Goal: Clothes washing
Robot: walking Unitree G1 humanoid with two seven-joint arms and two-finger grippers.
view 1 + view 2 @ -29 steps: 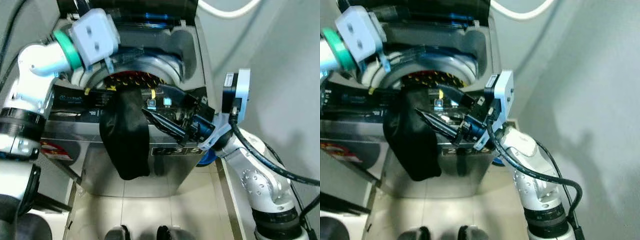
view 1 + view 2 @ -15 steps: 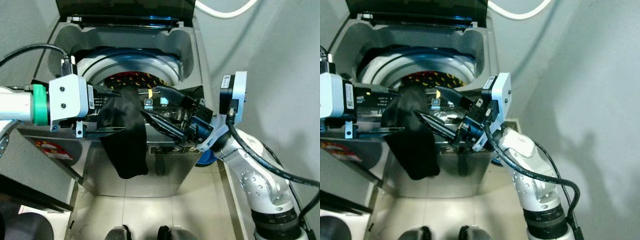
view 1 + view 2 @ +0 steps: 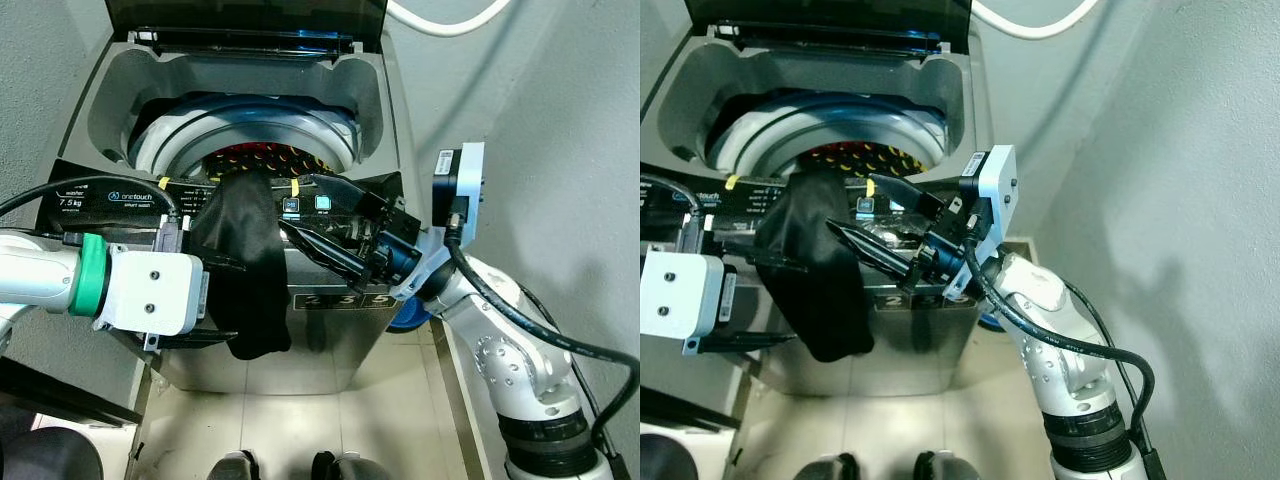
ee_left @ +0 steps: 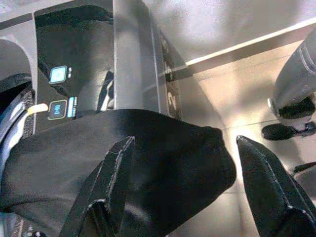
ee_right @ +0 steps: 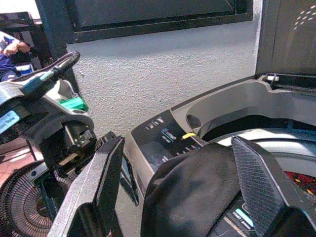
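Tools (image 3: 215, 300) (image 3: 305, 215) both agape astride black garment (image 3: 250, 270), gripping nothing.

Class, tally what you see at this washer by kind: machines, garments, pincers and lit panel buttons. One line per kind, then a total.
Washer: 1
Black garment draped over the front rim: 1
Pincers: 2, left pincer and right pincer, both open
Lit buttons on the panel: 2
Total: 6

A black garment (image 3: 248, 270) hangs limp over the front rim of the open washing machine (image 3: 370, 110).
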